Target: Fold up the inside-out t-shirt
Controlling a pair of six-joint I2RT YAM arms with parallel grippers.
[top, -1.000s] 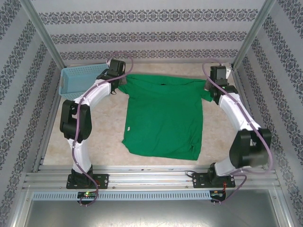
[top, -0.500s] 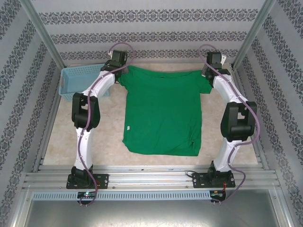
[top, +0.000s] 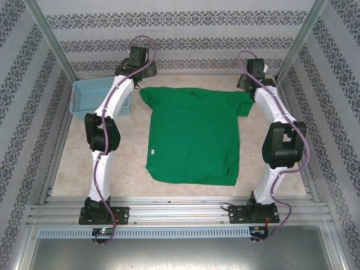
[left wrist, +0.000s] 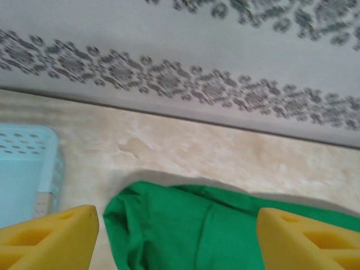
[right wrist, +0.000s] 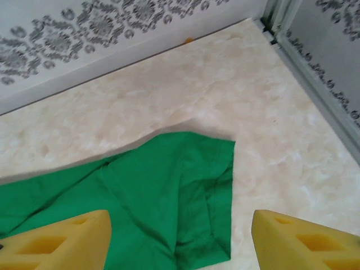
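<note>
Your left hand [left wrist: 177,239] and right hand [right wrist: 180,242] hang spread over the plain bright green cloth t-shirt [top: 194,135]; grip both sides evenly for a square fold.

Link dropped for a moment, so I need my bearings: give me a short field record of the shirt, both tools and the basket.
t-shirt: green, spread flat on the table, collar toward the far wall
left tool: open, holding nothing, left sleeve below it
right tool: open, holding nothing, right sleeve below it
basket: light blue, far left, beside the shirt, not touching it
sleeves: both slightly rumpled
folds made: none visible
</note>
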